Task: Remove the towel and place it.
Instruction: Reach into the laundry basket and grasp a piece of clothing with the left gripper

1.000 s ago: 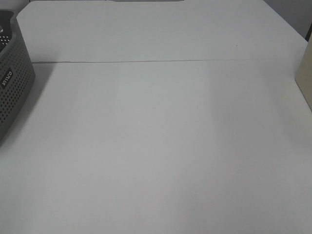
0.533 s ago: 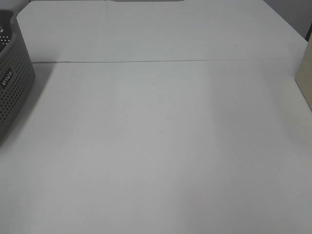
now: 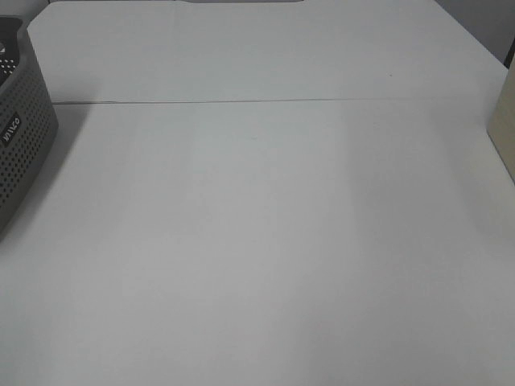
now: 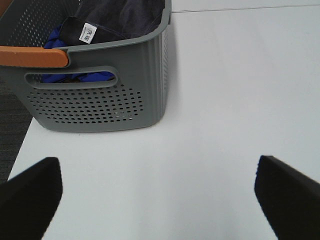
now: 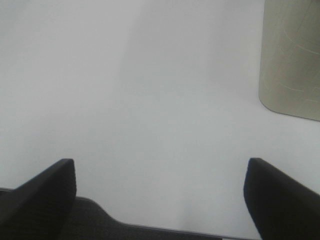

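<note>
White surface (image 3: 265, 241); towel (image 4: 125, 15) not yet lifted from basket (image 4: 100, 100) at nine o'clock; left gripper (image 4: 157, 195), right gripper (image 5: 160, 195): jaws wide, empty.

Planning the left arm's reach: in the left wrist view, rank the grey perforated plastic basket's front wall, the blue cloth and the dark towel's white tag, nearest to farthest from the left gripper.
1. Grey perforated plastic basket's front wall, facing the left gripper.
2. Blue cloth, showing through that wall's slot.
3. White tag on the dark towel, deeper inside.
</note>
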`<state>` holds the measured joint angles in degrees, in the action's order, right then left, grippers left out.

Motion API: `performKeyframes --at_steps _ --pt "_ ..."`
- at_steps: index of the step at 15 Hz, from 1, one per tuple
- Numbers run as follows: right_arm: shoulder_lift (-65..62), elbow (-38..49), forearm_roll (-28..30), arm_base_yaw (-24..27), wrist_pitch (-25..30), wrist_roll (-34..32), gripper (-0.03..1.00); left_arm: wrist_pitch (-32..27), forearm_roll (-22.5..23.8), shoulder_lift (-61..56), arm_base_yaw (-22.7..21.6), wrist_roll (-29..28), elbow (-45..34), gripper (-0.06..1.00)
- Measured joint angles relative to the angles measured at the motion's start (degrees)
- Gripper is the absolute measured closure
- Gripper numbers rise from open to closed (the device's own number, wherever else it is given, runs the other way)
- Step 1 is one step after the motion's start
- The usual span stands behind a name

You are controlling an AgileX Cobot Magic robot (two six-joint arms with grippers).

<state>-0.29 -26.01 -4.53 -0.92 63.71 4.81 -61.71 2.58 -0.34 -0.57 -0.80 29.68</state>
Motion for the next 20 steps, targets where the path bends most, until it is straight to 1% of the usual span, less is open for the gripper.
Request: performKeyframes --at_steps 12,13,14,15,16,17,19,20 --pt "0.0 0.0 0.0 0.0 0.0 0.0 0.1 0.0 0.34 0.0 0.0 0.0 0.06 -0.05" --pt "0.0 0.0 0.0 0.0 0.0 0.0 0.1 -0.74 0.74 0.86 0.0 0.23 0.92 -0.05" --pt "0.0 0.0 0.0 0.0 0.0 0.0 0.1 -4.24 1.09 7.22 0.0 3.95 6.53 -0.05" --pt "0.0 0.0 0.0 0.0 0.0 0.0 0.1 -5.5 1.09 9.74 0.0 5.84 8.77 -0.05" --pt "0.0 0.0 0.0 0.0 0.0 0.0 0.1 -7.45 1.15 15.58 0.0 9.63 13.35 -0.05" --pt "0.0 0.0 0.0 0.0 0.0 0.0 0.1 -7.79 1.26 21.14 0.0 13.46 18.28 -0.05" --pt "0.0 0.0 0.0 0.0 0.0 0.0 0.1 -7.85 1.72 32.09 0.0 19.08 27.44 -0.05" --pt "0.0 0.0 0.0 0.0 0.0 0.0 0.1 -7.96 2.86 37.82 0.0 22.23 31.63 -0.05"
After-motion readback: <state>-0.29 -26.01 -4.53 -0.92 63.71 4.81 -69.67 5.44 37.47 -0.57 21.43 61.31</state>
